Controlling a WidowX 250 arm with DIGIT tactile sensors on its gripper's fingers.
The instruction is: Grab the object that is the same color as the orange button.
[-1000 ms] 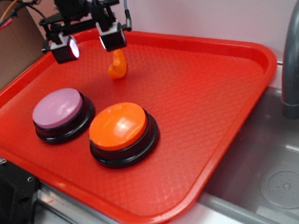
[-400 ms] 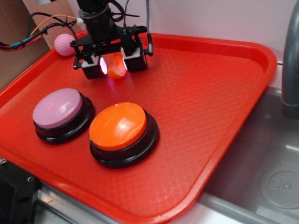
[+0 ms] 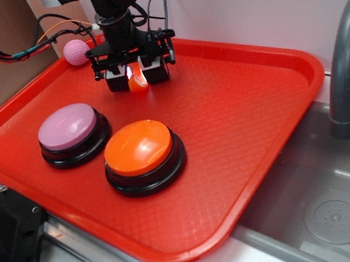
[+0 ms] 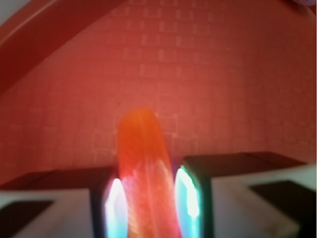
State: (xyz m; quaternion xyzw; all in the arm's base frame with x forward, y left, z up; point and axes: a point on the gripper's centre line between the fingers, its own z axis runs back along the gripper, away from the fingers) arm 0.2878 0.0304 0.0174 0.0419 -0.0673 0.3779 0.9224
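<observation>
Wrist view shows the pincer [image 4: 148,203] pinching the orange piece [image 4: 143,163] across its narrow sides on the red tray [image 3: 260,125]; glossy, stiff and light, it looks likely to slip.

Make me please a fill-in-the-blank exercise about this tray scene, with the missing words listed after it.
1. The small orange piece sits between the two fingers of the ____.
2. The orange button stands beside a button with a ____ top.
3. The dimpled ball at the far corner of the tray is ____ in color.
4. To the right of the tray, a grey ____ rises over the sink.

Missing words: hand; lilac; pink; faucet
</observation>
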